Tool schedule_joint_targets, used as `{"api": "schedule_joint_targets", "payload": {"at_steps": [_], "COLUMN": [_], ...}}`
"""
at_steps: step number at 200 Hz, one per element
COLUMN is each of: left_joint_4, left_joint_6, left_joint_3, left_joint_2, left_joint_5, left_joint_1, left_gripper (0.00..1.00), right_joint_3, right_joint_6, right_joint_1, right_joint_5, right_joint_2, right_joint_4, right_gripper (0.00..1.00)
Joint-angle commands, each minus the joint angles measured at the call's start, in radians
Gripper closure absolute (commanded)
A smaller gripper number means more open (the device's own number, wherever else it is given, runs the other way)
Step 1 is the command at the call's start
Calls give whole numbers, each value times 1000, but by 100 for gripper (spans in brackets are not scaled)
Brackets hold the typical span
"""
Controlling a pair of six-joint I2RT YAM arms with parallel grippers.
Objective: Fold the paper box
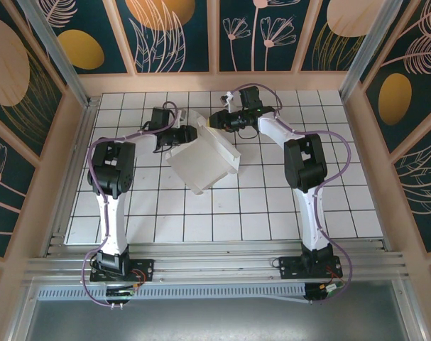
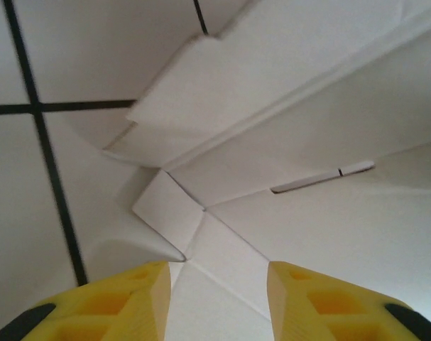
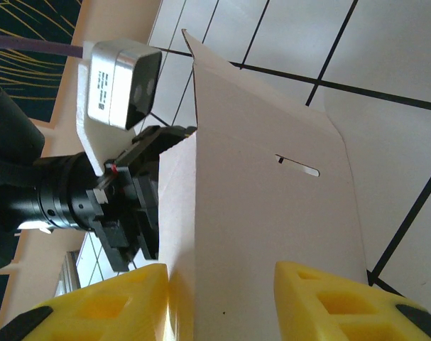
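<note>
The white paper box (image 1: 204, 163) stands partly raised in the middle of the tiled table, its flaps creased upward. My left gripper (image 1: 181, 135) is at the box's upper left edge. In the left wrist view its yellow jaws (image 2: 219, 305) stand apart over a creased corner of the box (image 2: 307, 142), clamping nothing. My right gripper (image 1: 214, 121) is at the box's far top edge. Its jaws (image 3: 222, 305) stand apart over a slotted panel of the box (image 3: 272, 227), and the left finger (image 3: 130, 298) rests against an upright side wall.
The white grid table (image 1: 272, 213) is fenced by wooden walls at the left, right and back. An aluminium rail (image 1: 215, 266) runs along the near edge by the arm bases. The left arm's wrist (image 3: 123, 206) sits close behind the box wall.
</note>
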Motion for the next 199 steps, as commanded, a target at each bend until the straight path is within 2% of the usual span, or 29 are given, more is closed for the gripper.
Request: {"api": "schedule_joint_targets", "payload": {"at_steps": [1, 44, 55, 84, 157, 199], "left_joint_4": [28, -73, -73, -95, -131, -177], "left_joint_6": [-74, -101, -97, -64, -20, 54], "left_joint_3": [-12, 54, 68, 119, 217, 253], "left_joint_2": [-27, 29, 41, 81, 179, 189], "left_joint_5": [2, -277, -299, -285, -69, -24], "left_joint_1": [-39, -46, -44, -45, -45, -44], "left_gripper": [61, 62, 62, 59, 55, 65], "right_joint_3": [-18, -26, -26, -26, -30, -32], "right_joint_6": [-11, -12, -15, -17, -16, -16], "right_joint_1": [6, 8, 8, 9, 12, 11], "right_joint_5": [12, 10, 11, 13, 13, 18], "right_joint_2": [2, -3, -6, -8, -5, -5], "right_joint_4": [-19, -20, -22, -24, -25, -24], "right_gripper": [57, 56, 56, 56, 56, 56]}}
